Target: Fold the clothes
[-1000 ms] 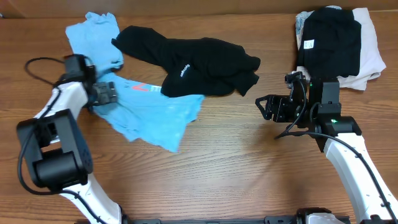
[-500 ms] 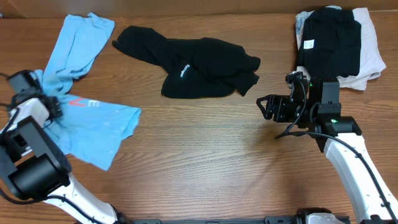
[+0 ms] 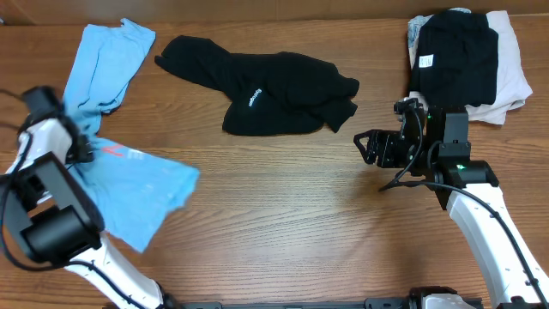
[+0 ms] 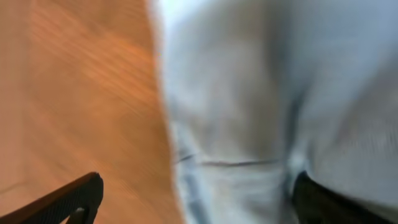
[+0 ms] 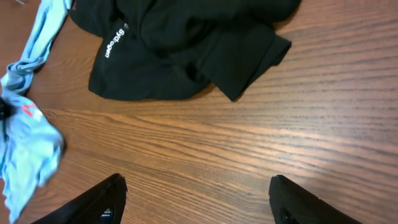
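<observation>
Loosely crumpled, the black T-shirt lies (light-blue shirt leftward).

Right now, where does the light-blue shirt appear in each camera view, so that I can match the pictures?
Overhead: the light-blue shirt lies along the left side of the table.
Left wrist: blurred, it fills the right part.
Right wrist: a part shows at the left edge.
Shared landmark: the black T-shirt, right of the blue one in overhead and right wrist; absent from left wrist.
</observation>
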### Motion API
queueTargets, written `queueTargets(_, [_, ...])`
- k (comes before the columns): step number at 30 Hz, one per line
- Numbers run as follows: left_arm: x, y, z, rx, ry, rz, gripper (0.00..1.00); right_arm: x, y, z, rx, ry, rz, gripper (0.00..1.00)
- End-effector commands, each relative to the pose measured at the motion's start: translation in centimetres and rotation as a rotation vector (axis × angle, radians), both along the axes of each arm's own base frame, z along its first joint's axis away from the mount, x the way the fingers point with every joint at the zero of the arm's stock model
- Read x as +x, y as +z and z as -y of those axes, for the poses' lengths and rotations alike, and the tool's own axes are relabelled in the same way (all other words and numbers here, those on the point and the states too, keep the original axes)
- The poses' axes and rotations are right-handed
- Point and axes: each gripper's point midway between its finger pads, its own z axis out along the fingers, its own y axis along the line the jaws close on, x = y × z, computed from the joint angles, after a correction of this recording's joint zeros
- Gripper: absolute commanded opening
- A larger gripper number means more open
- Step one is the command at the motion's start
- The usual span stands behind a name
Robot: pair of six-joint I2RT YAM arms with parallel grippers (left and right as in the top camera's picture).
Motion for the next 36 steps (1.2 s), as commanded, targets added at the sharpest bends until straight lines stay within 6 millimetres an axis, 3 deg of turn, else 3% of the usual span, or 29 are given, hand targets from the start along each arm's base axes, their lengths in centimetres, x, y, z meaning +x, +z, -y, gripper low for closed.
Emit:
queueTargets(1, [4.0, -0.3, 5.6, -0.133, -0.029, 0.070, 1.00, 1.0, 1.5, 0.3, -0.004, -0.013, 0.051, 0.81])
queueTargets(7, [7.0, 4.6, 13.1, -0.180, -0.114, 0.030, 1.00, 1.3, 1.8, 0.3, -0.003, -0.013, 0.071, 0.82])
queueTargets(9, [7.0, 5.6, 17.3, -0.290, -0.152, 0.009, 1.00, 1.3, 1.8, 0.3, -0.003, -0.013, 0.071, 0.82])
queueTargets(12, [6.2, 5.3, 24.3, -0.529, -0.253, -0.042, 0.90, 1.3, 1.8, 0.3, -0.003, -0.013, 0.071, 0.82])
queueTargets(14, [4.6, 4.6, 27.9, -0.628, -0.294, -0.110, 0.85, 1.3, 1.8, 0.3, -0.003, -0.013, 0.071, 0.82])
queueTargets(18, [1.1, 2.5, 32.0, -0.702, -0.340, -0.252, 0.79, 1.3, 1.7, 0.3, -0.004, -0.013, 0.067, 0.83])
queueTargets(22, [-1.7, 0.0, 33.8, -0.718, -0.325, -0.330, 0.78, 1.3, 1.7, 0.3, -0.004, -0.013, 0.068, 0.82])
queueTargets(26, [-2.8, -1.3, 34.1, -0.738, -0.286, -0.282, 0.78, 1.3, 1.7, 0.3, -0.004, -0.013, 0.066, 0.82])
queueTargets(32, [-5.0, -1.0, 32.6, -0.730, -0.246, -0.184, 0.80, 1.3, 1.7, 0.3, -0.004, -0.013, 0.066, 0.83])
queueTargets(36, [-7.5, -2.9, 29.8, -0.717, -0.147, -0.177, 0.82, 1.2, 1.7, 0.3, -0.003, -0.013, 0.064, 0.82])
